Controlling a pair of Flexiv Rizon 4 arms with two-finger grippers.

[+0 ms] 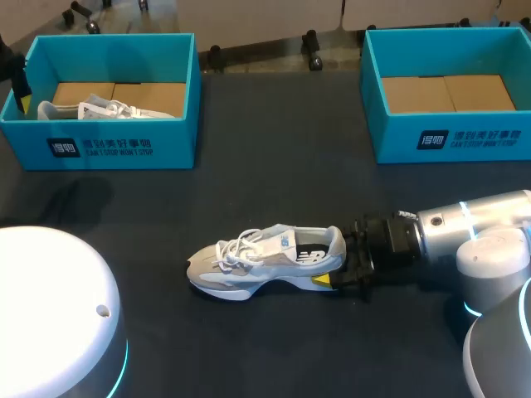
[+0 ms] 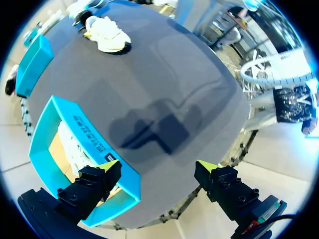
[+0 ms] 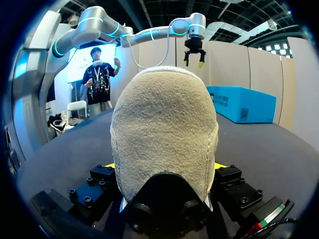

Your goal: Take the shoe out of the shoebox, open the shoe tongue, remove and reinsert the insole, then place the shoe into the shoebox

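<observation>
Head view, shoe: the shoe [image 1: 265,259] is seen on its sole at the centre of the worktop [image 1: 249,182], toe toward 9 o'clock and heel toward 3 o'clock.
Head view, right end effector: the right end effector [image 1: 342,269] is placed at the shoe's 3 o'clock and is clamped on the heel.
Head view, boxes: the left shoebox [image 1: 108,145] is set at 10 o'clock with a second shoe [image 1: 99,108] inside; the right shoebox [image 1: 465,137] is set at 2 o'clock.
Left wrist view, left end effector: the left end effector [image 2: 158,167] is held with its fingers wide apart and nothing between them. One finger is above the left shoebox [image 2: 84,130], the other above the worktop's edge.
Left wrist view, shoes: the second shoe [image 2: 70,144] is seen in that box; the shoe [image 2: 112,37] lies well ahead, toward 11 o'clock.
Right wrist view, shoe: the heel of the shoe [image 3: 164,129] is gripped between the fingers from both sides.
Right wrist view, beyond: the left shoebox [image 3: 241,102] is seen ahead toward 1 o'clock.
</observation>
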